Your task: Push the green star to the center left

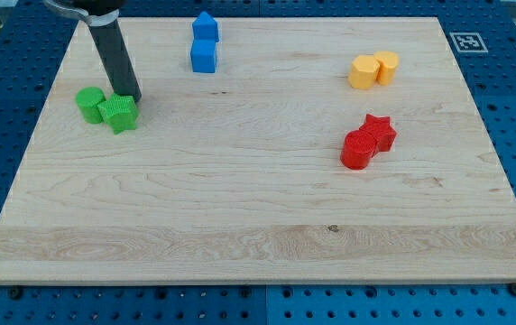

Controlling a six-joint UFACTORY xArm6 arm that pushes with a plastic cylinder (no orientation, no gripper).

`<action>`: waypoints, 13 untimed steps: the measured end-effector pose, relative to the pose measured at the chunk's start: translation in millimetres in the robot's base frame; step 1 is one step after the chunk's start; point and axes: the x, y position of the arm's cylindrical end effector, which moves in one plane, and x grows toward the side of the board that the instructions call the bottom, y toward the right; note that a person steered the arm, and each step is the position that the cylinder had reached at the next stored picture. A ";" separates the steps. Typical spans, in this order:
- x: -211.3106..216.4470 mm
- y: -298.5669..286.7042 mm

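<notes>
My tip [133, 96] rested against the upper right edge of the green star [120, 114], which touched a green cylinder [89, 103] at the table's [240, 217] left, 2 blue blocks [204, 43] beyond.

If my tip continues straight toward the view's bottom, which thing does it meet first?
Most likely the green star: my tip sits just above its upper right side, about touching. The green round block is beside the star, left of that line. Depth is uncertain.
</notes>
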 end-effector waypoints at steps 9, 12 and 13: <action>84.0 64.4; 133.2 59.1; 119.9 32.1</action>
